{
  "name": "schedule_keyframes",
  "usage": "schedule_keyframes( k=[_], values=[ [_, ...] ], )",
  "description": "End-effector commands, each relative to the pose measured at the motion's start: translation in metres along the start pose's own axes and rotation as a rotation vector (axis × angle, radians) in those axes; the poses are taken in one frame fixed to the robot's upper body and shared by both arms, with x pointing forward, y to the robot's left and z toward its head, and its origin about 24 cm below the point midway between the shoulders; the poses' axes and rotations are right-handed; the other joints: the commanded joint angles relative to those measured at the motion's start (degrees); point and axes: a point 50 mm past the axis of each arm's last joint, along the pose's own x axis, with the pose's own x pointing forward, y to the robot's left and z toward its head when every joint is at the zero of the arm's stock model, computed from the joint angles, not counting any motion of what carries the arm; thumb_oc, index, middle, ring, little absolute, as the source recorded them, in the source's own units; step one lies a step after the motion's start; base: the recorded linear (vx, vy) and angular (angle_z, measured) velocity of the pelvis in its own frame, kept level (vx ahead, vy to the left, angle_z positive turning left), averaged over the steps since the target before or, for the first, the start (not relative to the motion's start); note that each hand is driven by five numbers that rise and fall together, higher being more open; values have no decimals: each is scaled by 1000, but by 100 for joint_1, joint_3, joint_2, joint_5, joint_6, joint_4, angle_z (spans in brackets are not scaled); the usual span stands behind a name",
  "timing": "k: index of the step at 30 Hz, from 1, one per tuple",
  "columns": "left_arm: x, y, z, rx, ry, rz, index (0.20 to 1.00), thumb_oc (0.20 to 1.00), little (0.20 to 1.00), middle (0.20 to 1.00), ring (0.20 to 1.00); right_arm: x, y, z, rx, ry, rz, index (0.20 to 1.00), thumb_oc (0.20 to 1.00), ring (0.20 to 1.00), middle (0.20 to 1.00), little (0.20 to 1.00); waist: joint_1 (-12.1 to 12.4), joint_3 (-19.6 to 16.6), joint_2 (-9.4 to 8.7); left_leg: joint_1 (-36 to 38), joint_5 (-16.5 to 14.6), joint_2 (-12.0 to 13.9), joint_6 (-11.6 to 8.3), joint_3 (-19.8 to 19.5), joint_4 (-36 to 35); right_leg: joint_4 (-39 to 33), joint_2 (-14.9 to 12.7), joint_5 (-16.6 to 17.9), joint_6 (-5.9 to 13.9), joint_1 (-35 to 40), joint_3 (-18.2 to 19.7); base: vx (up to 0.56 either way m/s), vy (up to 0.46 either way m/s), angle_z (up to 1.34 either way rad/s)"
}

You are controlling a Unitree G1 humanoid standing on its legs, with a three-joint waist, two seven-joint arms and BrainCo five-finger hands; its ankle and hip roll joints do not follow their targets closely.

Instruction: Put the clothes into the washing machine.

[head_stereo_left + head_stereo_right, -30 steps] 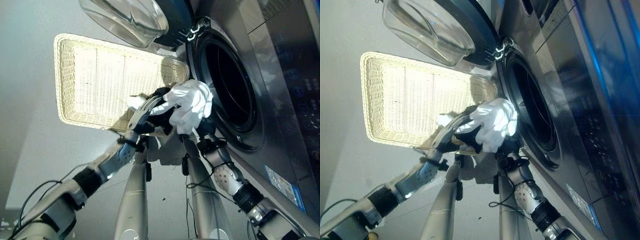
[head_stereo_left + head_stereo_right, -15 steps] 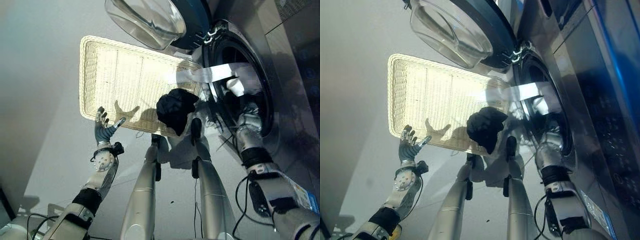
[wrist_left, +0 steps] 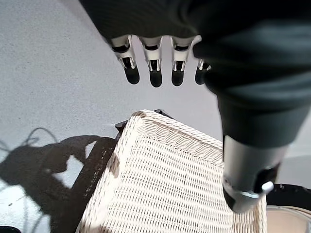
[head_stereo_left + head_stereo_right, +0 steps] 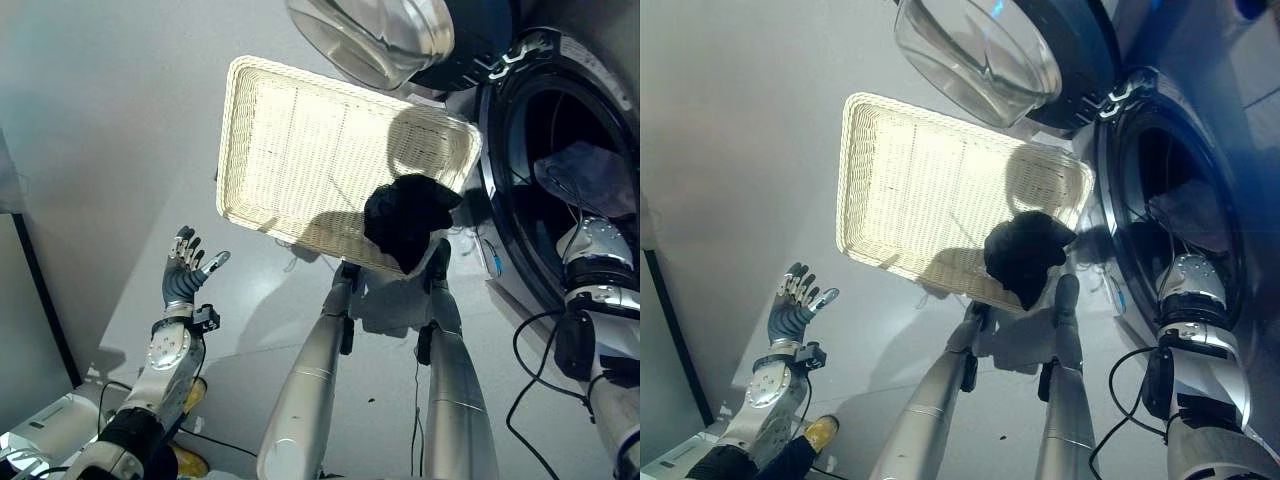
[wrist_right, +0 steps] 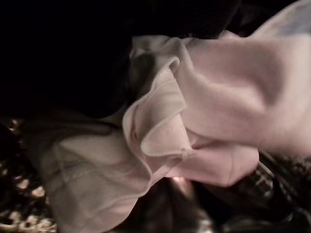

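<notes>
Since the earlier frame your right arm has carried the white garment [image 4: 590, 170] into the washing machine drum [image 4: 520, 150], and the right robot hand's grip can't be read there. Your left robot hand [image 4: 183, 278] hangs open and empty, well left of the wicker basket [image 4: 300, 130]. Next, the black garment [image 4: 405, 220] sits crumpled on the basket's near right rim, nearer your right arm.

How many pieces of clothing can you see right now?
2. A black garment lies at the corner of the basket nearest the washer, and a white garment is inside the drum. More may be hidden deeper in the drum.
</notes>
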Motion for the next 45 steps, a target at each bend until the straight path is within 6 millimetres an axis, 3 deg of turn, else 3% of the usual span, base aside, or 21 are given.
schedule_keyframes(
  k=[1, 2, 4, 5, 6, 7, 9, 10, 12, 15, 18, 21, 25, 27, 31, 34, 36, 38, 41, 45],
  values=[
    [-1, 4, -6, -19, 18, 38, 1000, 1000, 1000, 1000, 1000, 47, 75, 94, 30, -88, 124, 1000, 1000, 1000, 1000, 1000, -556, -162, 25, 238, 645, -208, -183, -196, -681, 504, 408, -334, 39, 138, -407, 9, -76, -1],
    [0, 0, -6, -20, 18, 29, 1000, 1000, 1000, 1000, 1000, 44, 72, 79, 5, -14, 129, 1000, 1000, 1000, 1000, 1000, -532, -162, 40, 231, 645, -222, -180, -194, -688, 490, 387, -323, 45, 132, -428, 12, -87, 6],
    [2, -10, -6, -25, 27, 2, 1000, 1000, 1000, 1000, 1000, 29, 54, 28, -108, 237, 121, 1000, 1000, 1000, 1000, 1000, -466, -162, 96, 263, 581, -258, -177, -205, -712, 459, 329, -367, 67, 164, -483, 30, -34, 8],
    [2, -19, -5, -33, 26, -21, 1000, 1000, 1000, 1000, 1000, 6, 38, -16, -195, 461, 164, 1000, 1000, 1000, 1000, 1000, -421, -162, 146, 193, 671, -287, -171, -205, -746, 394, 274, -273, 63, 115, -544, 0, 0, 0],
    [2, -21, -5, -32, 27, -24, 1000, 1000, 1000, 1000, 1000, 0, 33, -26, -220, 516, 170, 1000, 1000, 1000, 1000, 1000, -414, -162, 154, 185, 677, -286, -171, -203, -755, 388, 265, -273, 65, 113, -560, 16, 12, -10],
    [0, -24, -6, -23, 28, -35, 1000, 1000, 1000, 1000, 1000, -17, 17, -50, -306, 701, 235, 1000, 1000, 1000, 1000, 1000, -392, -162, 177, 226, 629, -277, -177, -203, -781, 399, 260, -351, 71, 150, -576, 15, 20, -13],
    [0, -29, -7, -22, 26, -41, 1000, 1000, 1000, 1000, 1000, -37, 2, -71, -413, 876, 351, 1000, 1000, 1000, 1000, 1000, -364, -162, 183, 144, 741, -265, -172, -183, -838, 374, 274, -292, 43, 75, -607, -12, 29, -2],
    [0, -29, -8, -24, 27, -38, 1000, 1000, 1000, 1000, 1000, -38, 2, -72, -422, 881, 360, 1000, 1000, 1000, 1000, 1000, -378, -162, 187, 147, 745, -262, -174, -178, -845, 376, 276, -292, 41, 73, -603, -5, 48, 6],
    [-3, -31, -12, -32, 31, -35, 1000, 1000, 1000, 1000, 1000, -48, -5, -79, -686, 821, 611, 1000, 1000, 1000, 1000, 1000, -383, -162, 183, 129, 780, -229, -177, -152, -906, 393, 322, -313, 20, 32, -603, -12, 63, -3],
    [-5, -33, -17, -40, 41, -21, 1000, 1000, 1000, 1000, 1000, -52, 3, -77, -735, 680, 747, 1000, 1000, 1000, 1000, 1000, -409, -162, 167, 137, 812, -218, -180, -123, -978, 369, 368, -315, 4, 23, -585, -39, 50, -3],
    [-12, -35, -30, -54, 75, 6, 1000, 1000, 1000, 1000, 1000, -61, 7, -76, -641, 581, 796, 1000, 1000, 1000, 1000, 1000, -452, -162, 175, 137, 821, -219, -177, -106, -1020, 349, 418, -306, 11, 1, -551, -59, 65, 1],
    [-18, -39, -40, -76, 101, 29, 1000, 1000, 1000, 1000, 1000, -69, -2, -77, -555, 584, 751, 1000, 1000, 1000, 1000, 1000, -499, -162, 192, 131, 821, -207, -190, -63, -1038, 324, 427, -298, 12, -21, -524, -57, 85, -5],
    [-25, -42, -51, -102, 129, 57, 1000, 1000, 1000, 1000, 1000, -76, -43, -76, -419, 692, 600, 1000, 1000, 1000, 1000, 1000, -580, -162, 191, 120, 834, -195, -189, 2, -1068, 281, 442, -257, 3, -60, -486, -59, 80, -3],
    [-30, -42, -58, -111, 144, 73, 1000, 1000, 1000, 1000, 1000, -76, -83, -68, -325, 783, 466, 1000, 1000, 1000, 1000, 1000, -649, -162, 152, 110, 848, -181, -182, 21, -1115, 210, 440, -198, 10, -73, -439, -65, 40, -3],
    [-35, -44, -63, -105, 157, 90, 1000, 1000, 1000, 1000, 1000, -87, -108, -63, -473, 803, 504, 1000, 1000, 1000, 1000, 1000, -701, -162, 123, 194, 827, -177, -166, 25, -1225, 104, 461, -173, 14, -12, -370, -39, 18, -1],
    [-39, -42, -66, -109, 174, 145, 1000, 1000, 1000, 1000, 1000, -124, -114, -63, -925, 689, 864, 1000, 1000, 1000, 1000, 1000, -764, -162, 43, 185, 975, -123, -192, 74, -1367, -48, 448, -2, 17, -18, -334, -94, 49, -2],
    [-40, -40, -68, -108, 183, 156, 1000, 1000, 1000, 1000, 1000, -132, -117, -60, -1082, 605, 1010, 1000, 1000, 1000, 1000, 1000, -782, -162, 11, 185, 984, -112, -216, 72, -1375, -63, 457, -4, 18, -16, -312, -63, 27, -6],
    [-46, -38, -74, -101, 204, 180, 1000, 1000, 1000, 1000, 1000, -156, -124, -53, -1324, 401, 1280, 1000, 1000, 1000, 1000, 1000, -841, -162, -52, 178, 1018, -97, -219, 62, -1395, -73, 485, 17, 19, -22, -269, -74, 24, -3],
    [-56, -32, -84, -90, 253, 211, 1000, 1000, 1000, 1000, 1000, -171, -130, -43, -1444, 221, 1523, 1000, 1000, 1000, 1000, 1000, -879, -162, -108, 252, 999, -112, -218, 6, -1424, -75, 495, -9, 54, 39, -248, -51, -1, -2],
    [-66, -23, -96, -76, 311, 233, 1000, 1000, 1000, 1000, 1000, -193, -137, -39, -1461, 113, 1784, 1000, 1000, 1000, 1000, 1000, -884, -162, -139, 282, 1014, -118, -229, -37, -1458, -119, 476, 8, 92, 79, -265, -45, -21, 1]
  ],
)
